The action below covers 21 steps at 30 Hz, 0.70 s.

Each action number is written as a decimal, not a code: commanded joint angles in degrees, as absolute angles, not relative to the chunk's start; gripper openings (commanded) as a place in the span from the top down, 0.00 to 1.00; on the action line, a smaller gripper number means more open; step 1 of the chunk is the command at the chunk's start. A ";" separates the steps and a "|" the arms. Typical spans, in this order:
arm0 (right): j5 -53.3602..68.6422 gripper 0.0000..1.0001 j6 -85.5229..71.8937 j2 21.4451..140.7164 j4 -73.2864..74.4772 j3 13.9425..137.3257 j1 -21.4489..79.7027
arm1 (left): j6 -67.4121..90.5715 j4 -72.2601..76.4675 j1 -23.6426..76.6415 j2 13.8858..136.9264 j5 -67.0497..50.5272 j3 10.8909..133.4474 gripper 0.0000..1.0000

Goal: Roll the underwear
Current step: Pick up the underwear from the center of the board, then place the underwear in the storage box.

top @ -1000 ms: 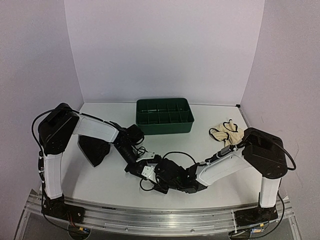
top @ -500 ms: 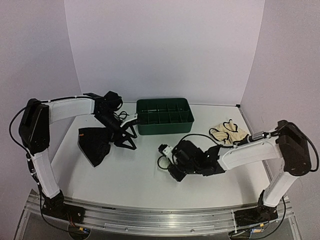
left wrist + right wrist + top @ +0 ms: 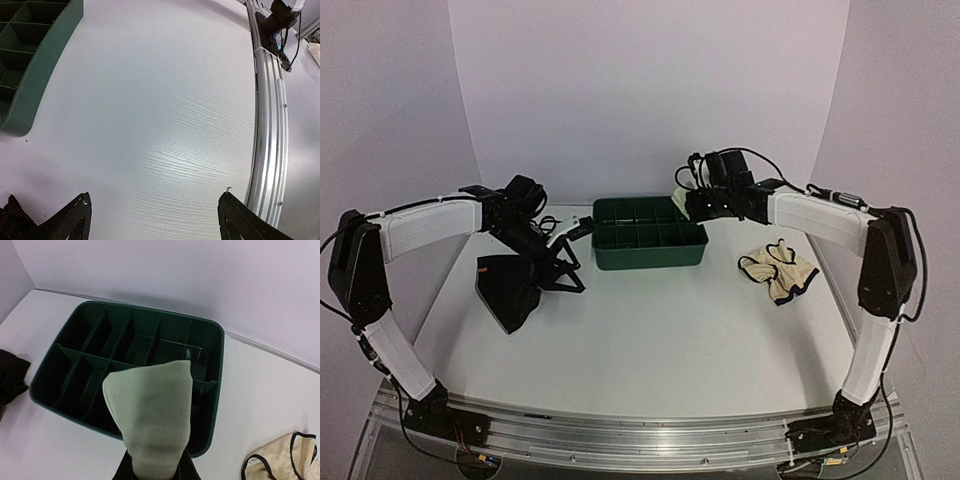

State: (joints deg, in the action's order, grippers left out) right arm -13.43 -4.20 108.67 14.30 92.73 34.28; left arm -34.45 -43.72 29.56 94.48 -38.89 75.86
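Mint-white rolled underwear point(image 3: 150, 415), clamped in the right jaws, is now lifted off the desk to above the green tray point(image 3: 650, 257) at upper centre, while the left jaws, newly parted, are brought beside the black pair point(image 3: 508, 290), judged next for rolling.

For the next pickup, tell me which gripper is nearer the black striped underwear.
Left. The left gripper hangs open beside the black striped underwear; the right gripper is far across, above the green tray, holding the mint-white underwear.

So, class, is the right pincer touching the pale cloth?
Touching. The right wrist view shows the pale cloth clamped in the right pincer at the bottom edge of the picture.
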 commanded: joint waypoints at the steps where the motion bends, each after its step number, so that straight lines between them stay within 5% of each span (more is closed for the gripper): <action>1: -15.77 1.00 -4.01 118.29 20.14 101.19 31.94 | -32.45 -40.96 29.44 93.39 -38.22 74.43 0.13; 21: -26.97 1.00 -9.68 136.13 29.28 118.06 31.89 | -32.75 -37.96 29.49 92.37 -37.71 68.76 0.13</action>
